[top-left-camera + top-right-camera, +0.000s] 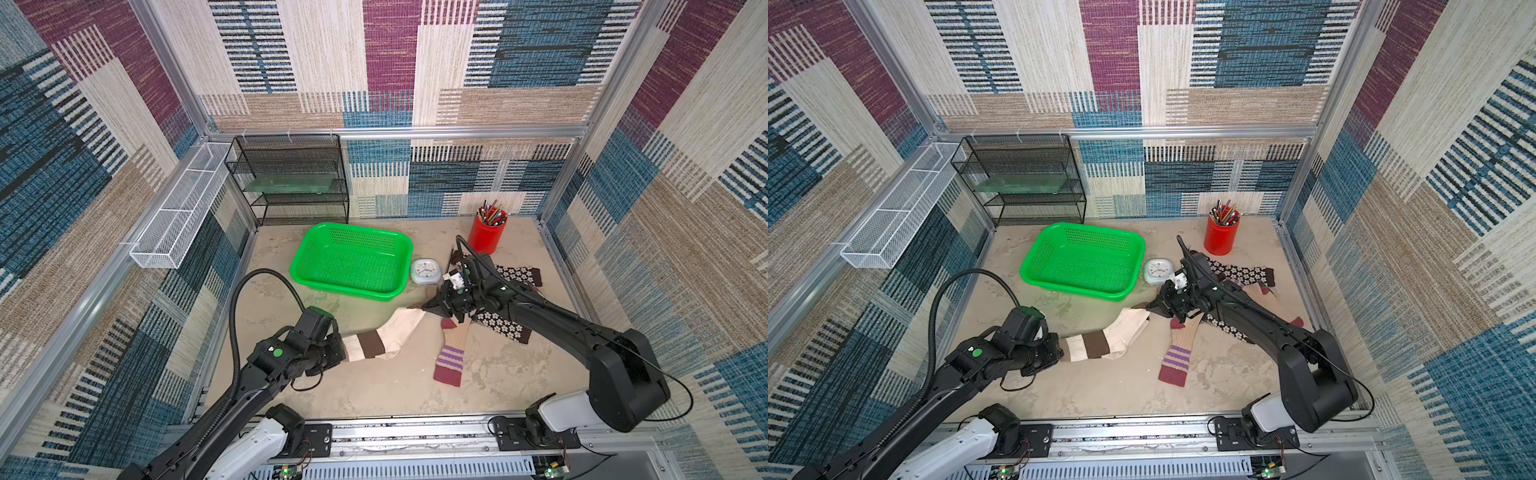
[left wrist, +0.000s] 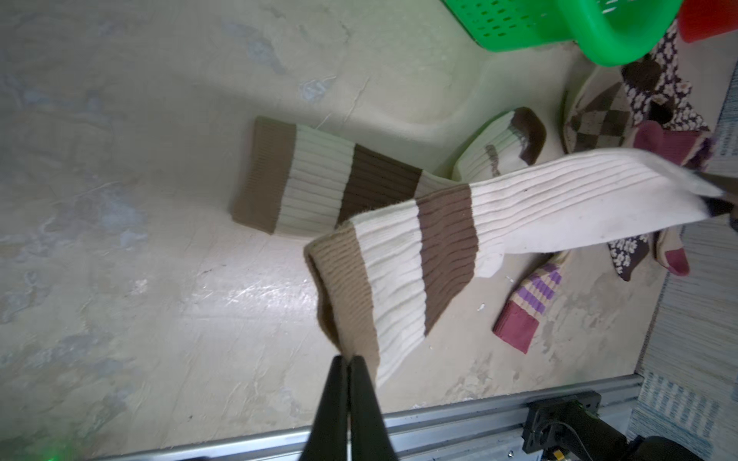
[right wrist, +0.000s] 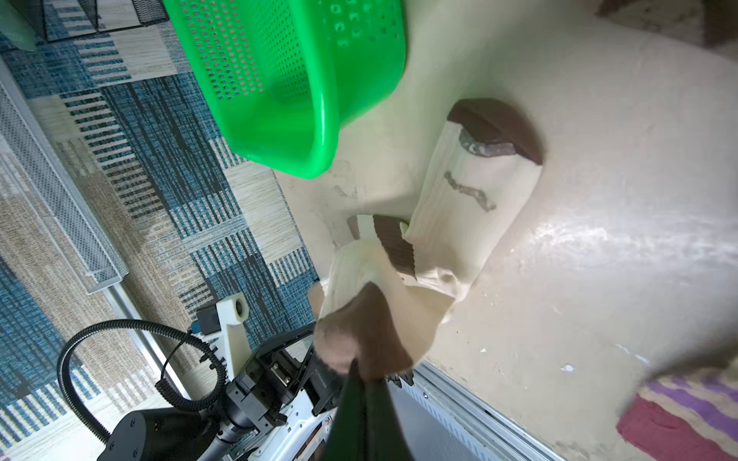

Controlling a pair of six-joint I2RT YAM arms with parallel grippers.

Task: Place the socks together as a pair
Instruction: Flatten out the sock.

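Held sock: the cream sock with brown blocks (image 2: 399,259) hangs stretched over the middle of the counter (image 1: 374,390), apparently so it can be laid flat on its twin.
Left gripper (image 2: 346,359): clamped on the tan cuff.
Right gripper (image 3: 359,365): pinching the brown toe.
Twin sock (image 2: 315,175): flat on the counter just beneath.
Around: striped-cuff sock (image 1: 451,357) and floral socks (image 1: 505,326) toward the right edge; clock (image 1: 424,272) behind.
In the way: the green basket (image 1: 345,286), near the twin's toe.
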